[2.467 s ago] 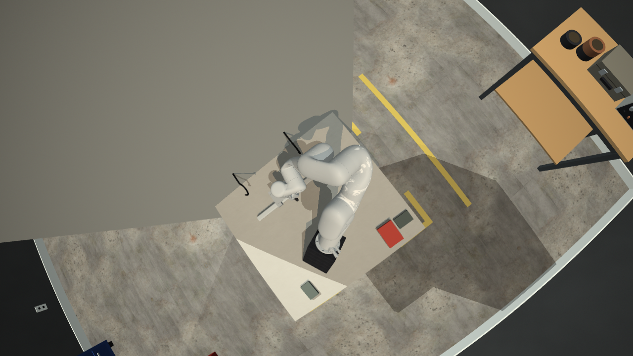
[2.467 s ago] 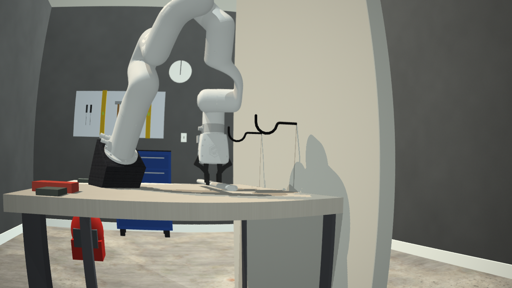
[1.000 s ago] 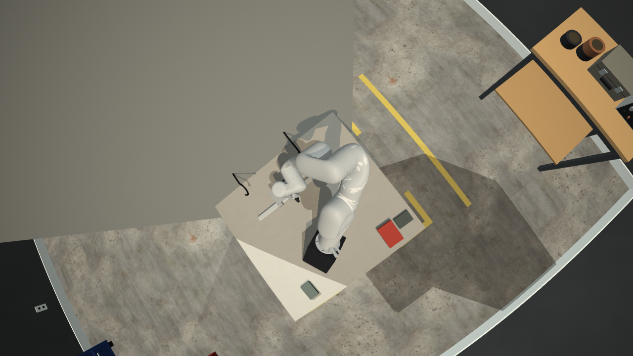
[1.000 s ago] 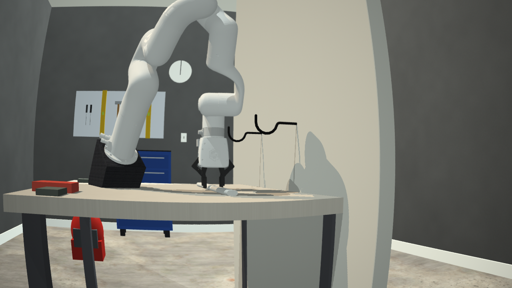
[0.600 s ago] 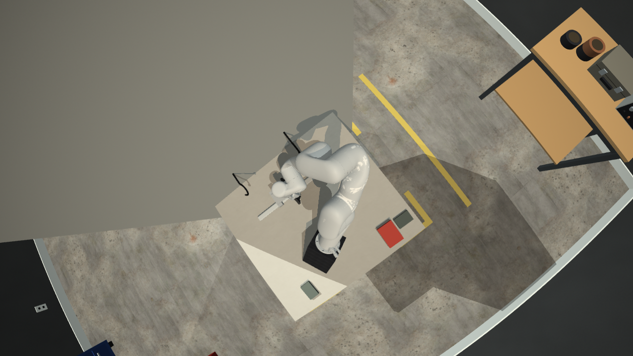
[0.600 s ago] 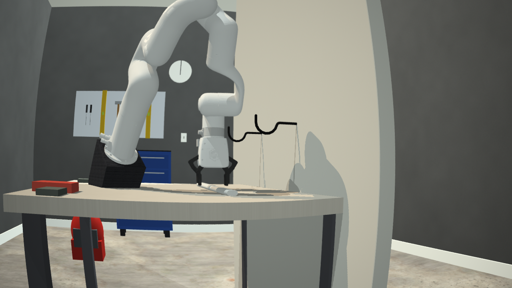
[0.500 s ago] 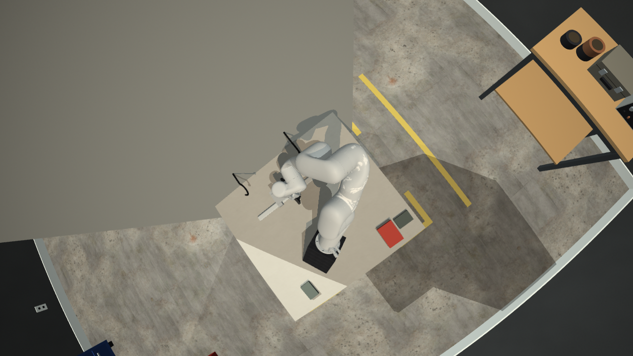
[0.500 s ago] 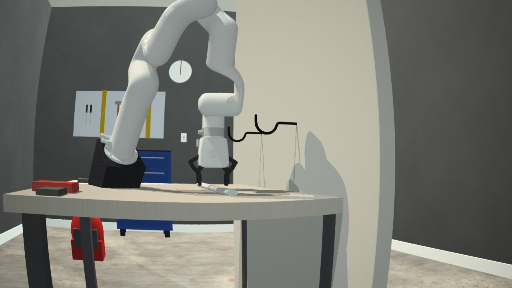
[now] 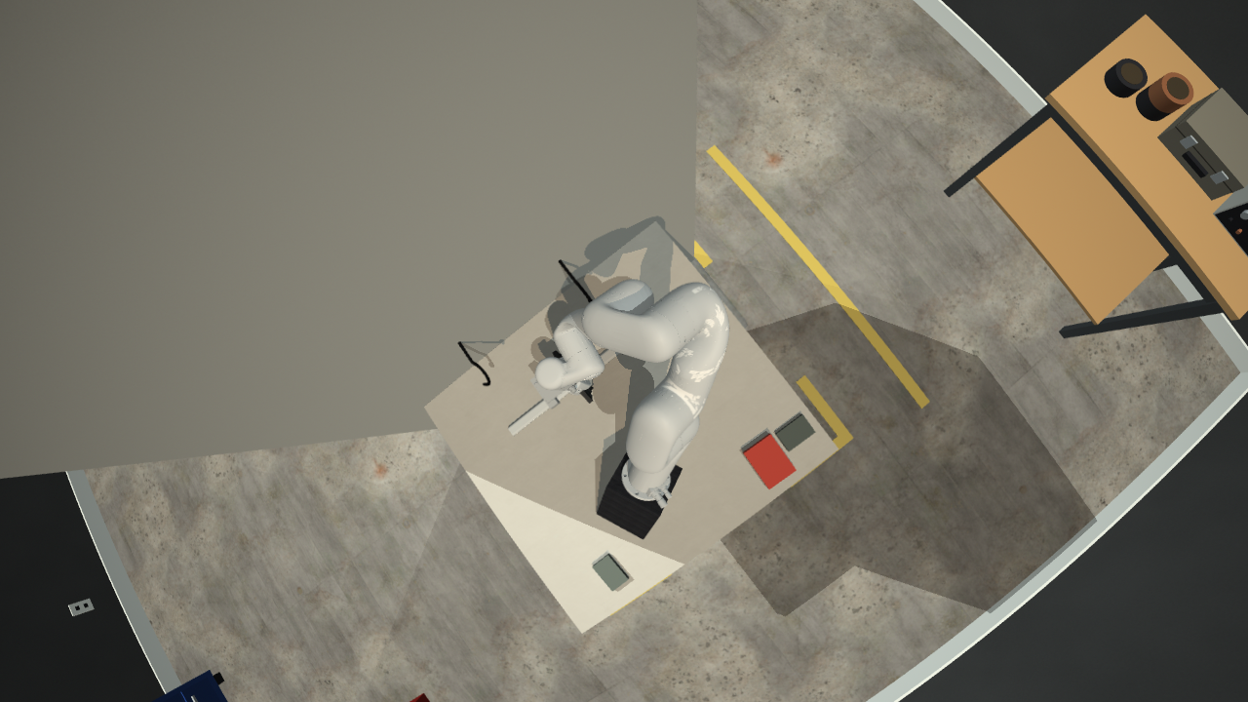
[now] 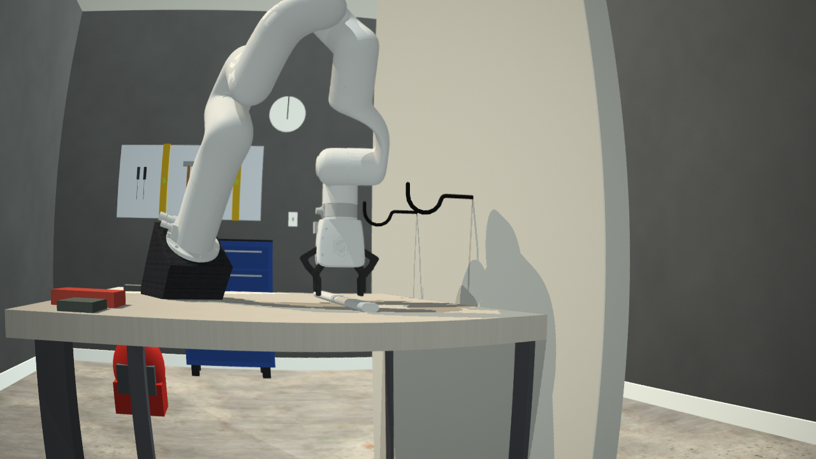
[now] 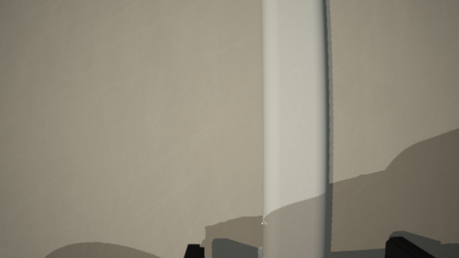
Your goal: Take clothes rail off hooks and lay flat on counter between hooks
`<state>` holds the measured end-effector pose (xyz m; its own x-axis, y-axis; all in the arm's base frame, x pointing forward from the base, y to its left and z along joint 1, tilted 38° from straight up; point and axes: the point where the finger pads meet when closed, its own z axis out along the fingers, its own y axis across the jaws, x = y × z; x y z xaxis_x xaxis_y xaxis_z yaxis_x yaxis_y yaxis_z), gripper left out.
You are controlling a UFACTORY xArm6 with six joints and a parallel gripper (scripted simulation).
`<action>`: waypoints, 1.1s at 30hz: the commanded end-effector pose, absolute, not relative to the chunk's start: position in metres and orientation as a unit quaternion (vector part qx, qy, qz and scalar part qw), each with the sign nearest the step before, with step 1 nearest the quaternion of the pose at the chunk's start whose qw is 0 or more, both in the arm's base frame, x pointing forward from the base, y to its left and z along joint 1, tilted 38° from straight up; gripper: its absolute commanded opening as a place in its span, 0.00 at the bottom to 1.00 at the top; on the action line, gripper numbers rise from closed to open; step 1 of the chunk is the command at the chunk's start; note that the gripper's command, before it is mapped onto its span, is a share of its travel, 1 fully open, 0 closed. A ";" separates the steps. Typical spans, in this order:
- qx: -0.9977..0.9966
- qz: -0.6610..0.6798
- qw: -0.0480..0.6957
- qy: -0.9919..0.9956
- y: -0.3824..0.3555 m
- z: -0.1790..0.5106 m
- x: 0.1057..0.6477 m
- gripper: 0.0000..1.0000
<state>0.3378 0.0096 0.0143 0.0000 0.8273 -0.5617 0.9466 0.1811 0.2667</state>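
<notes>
The pale grey clothes rail (image 10: 349, 301) lies flat on the counter (image 10: 273, 317), out from the wall. It shows in the overhead view (image 9: 540, 411) and runs up the wrist view (image 11: 294, 125). My gripper (image 10: 338, 291) points straight down over the rail with its black fingers spread wide on either side of it, tips near the counter. The fingers do not touch the rail. Two black wall hooks (image 10: 422, 202) stick out of the wall above, both empty; they also show in the overhead view (image 9: 478, 359) (image 9: 575, 281).
A red block (image 10: 88, 295) and a dark grey block (image 10: 81, 305) lie at the counter's far end, past my black base (image 10: 183, 268). Another grey block (image 9: 610, 570) lies near the counter's front corner. The wall (image 10: 484, 142) stands close behind the hooks.
</notes>
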 end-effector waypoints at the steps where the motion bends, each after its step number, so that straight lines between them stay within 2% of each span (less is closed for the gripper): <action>1: 0.633 -0.093 0.316 0.701 0.010 0.015 0.339 1.00; 33: 0.633 -0.093 0.316 0.701 0.035 0.051 0.324 1.00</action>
<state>0.3250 0.0310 0.0453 0.0000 0.8276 -0.5614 0.9465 0.1812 0.2671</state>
